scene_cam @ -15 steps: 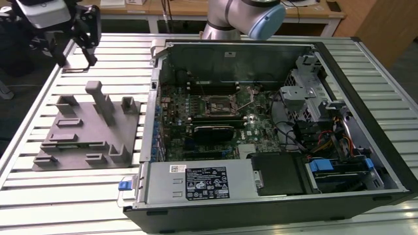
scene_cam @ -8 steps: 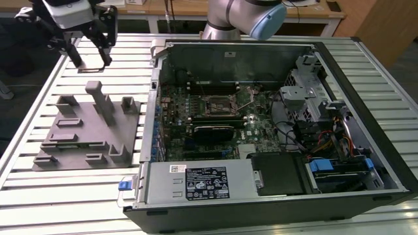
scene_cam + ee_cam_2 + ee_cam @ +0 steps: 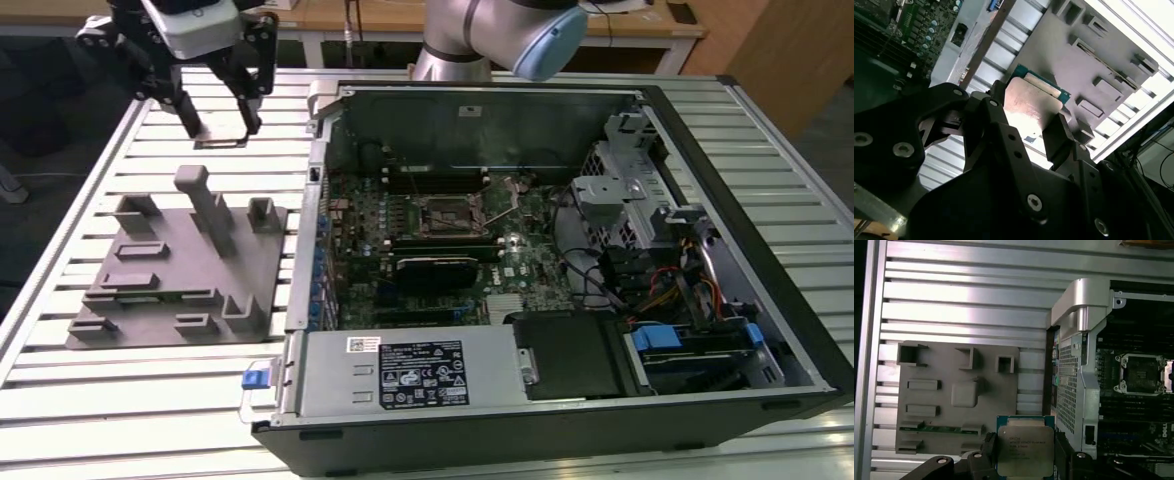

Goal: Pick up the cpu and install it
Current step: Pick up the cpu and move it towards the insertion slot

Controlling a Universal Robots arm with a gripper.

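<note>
Cpu (image 3: 1025, 450), single, in one claw (image 3: 222, 132)

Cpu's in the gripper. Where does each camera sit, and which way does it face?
Exterior view: off the arm, looking down on the table, grey tray and open computer case; arm and gripper show.
First wrist view: on the arm, facing down past the cpu to tray and case; fingers flank it.
Second wrist view: on the arm, looking along the black fingers at the cpu.
Shared: both wrist views show cpu and tray.
</note>
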